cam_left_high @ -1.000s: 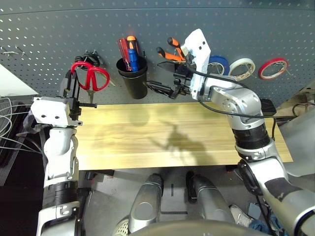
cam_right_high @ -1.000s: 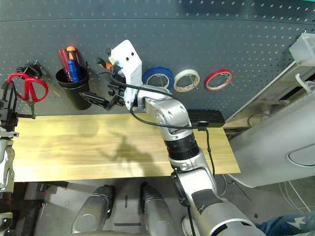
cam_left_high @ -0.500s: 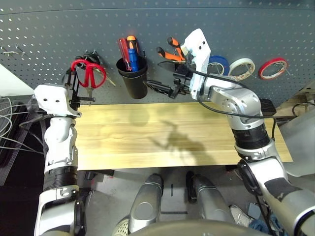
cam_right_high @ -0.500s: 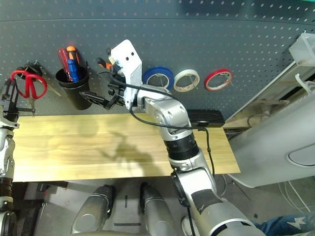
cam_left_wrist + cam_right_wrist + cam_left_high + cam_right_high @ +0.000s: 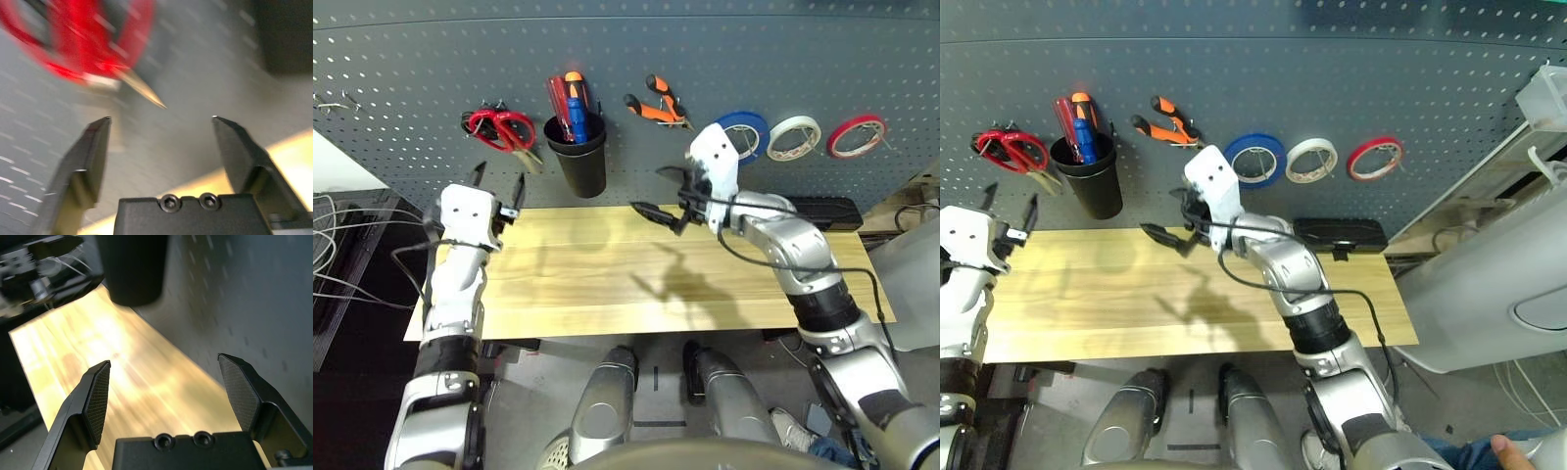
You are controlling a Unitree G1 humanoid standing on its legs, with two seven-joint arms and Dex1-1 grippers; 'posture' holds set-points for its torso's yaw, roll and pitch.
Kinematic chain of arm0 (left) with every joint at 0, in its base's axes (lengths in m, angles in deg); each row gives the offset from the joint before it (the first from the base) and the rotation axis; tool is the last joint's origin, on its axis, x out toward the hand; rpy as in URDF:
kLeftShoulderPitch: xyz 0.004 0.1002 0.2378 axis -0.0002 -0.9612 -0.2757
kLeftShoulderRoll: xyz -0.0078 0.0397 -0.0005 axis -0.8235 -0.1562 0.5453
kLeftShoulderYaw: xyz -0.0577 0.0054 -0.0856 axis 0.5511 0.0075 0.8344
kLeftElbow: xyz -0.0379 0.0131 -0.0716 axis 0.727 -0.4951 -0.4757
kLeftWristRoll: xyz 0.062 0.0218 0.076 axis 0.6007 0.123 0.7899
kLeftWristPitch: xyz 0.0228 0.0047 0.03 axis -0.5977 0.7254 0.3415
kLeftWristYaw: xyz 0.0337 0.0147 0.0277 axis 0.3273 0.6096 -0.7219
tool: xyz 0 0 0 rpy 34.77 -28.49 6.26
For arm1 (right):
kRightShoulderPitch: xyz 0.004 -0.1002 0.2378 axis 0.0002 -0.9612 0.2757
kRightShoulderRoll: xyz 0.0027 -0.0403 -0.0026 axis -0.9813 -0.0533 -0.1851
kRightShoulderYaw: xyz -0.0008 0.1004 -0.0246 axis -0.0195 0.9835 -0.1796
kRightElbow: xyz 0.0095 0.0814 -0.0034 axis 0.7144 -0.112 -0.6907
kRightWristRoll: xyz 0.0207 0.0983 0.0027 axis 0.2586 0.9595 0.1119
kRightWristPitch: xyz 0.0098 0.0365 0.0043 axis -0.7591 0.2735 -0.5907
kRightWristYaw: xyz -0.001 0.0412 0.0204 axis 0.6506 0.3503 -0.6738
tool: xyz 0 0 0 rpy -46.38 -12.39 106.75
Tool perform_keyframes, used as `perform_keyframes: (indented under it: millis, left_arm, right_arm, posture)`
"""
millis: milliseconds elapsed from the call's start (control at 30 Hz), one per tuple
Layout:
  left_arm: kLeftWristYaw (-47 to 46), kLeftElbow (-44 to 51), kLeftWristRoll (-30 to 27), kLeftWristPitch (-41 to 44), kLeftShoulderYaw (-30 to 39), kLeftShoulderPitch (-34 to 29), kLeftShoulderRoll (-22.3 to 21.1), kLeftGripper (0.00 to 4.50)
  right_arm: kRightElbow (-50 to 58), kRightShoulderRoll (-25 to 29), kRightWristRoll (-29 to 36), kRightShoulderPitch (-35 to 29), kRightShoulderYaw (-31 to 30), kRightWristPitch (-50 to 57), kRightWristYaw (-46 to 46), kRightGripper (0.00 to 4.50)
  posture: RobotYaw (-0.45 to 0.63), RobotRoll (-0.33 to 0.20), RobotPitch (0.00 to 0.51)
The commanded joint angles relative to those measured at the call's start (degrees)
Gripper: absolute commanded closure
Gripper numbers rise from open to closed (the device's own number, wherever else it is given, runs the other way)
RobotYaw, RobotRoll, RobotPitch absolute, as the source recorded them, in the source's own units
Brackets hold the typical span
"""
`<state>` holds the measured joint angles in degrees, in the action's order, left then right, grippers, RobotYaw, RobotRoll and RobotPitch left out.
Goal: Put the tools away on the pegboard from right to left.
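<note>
Scissors, screwdriver, pliers and blue tape all hang on the pegboard. Both hands, left gripper and right gripper, are spread apart, holding nothing. Nothing looks left to do.

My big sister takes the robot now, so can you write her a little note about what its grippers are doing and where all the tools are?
Left gripper: open, holding nothing, just below the red-handled scissors.
Right gripper: open, holding nothing, over the wooden table.
Tools: all on the pegboard. From right to left: blue tape roll on its hook, pliers hung, blue-handled screwdriver in the black cup, red-handled scissors hung at the far left.
Done: all four tools look put away.
Left: probably nothing but drawing both arms back.
</note>
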<state>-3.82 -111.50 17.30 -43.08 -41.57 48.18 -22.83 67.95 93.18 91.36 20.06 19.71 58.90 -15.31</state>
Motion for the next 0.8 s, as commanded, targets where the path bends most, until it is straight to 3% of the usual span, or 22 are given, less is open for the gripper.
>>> perform_keyframes:
  millis: [33,233,467,800]
  left_arm:
    - [1.07,-1.33,0.66,1.42,-1.99,-1.30,1.18,0.03]
    - [1.86,-3.81,1.79,7.84,-5.68,-0.57,3.82,0.03]
    - [1.12,-8.59,2.72,12.70,-7.28,2.76,5.55,0.03]
    - [-5.13,-16.62,7.03,19.43,-10.16,7.63,8.47,0.03]
  right_arm:
    - [-4.04,-0.78,-1.75,-1.39,0.63,0.12,3.16,0.00]
    - [-18.07,-2.48,-2.90,-3.18,7.43,0.53,12.70,0.00]
    - [-28.45,-0.07,-4.60,-3.30,15.33,3.09,22.99,0.00]
    - [-34.05,4.32,-5.01,-4.43,20.45,-2.84,24.32,0.00]
  posture:
    - [0.11,0.000,0.224]
    - [0.10,0.000,0.235]
    - [0.07,0.000,0.246]
    - [0.04,0.000,0.238]
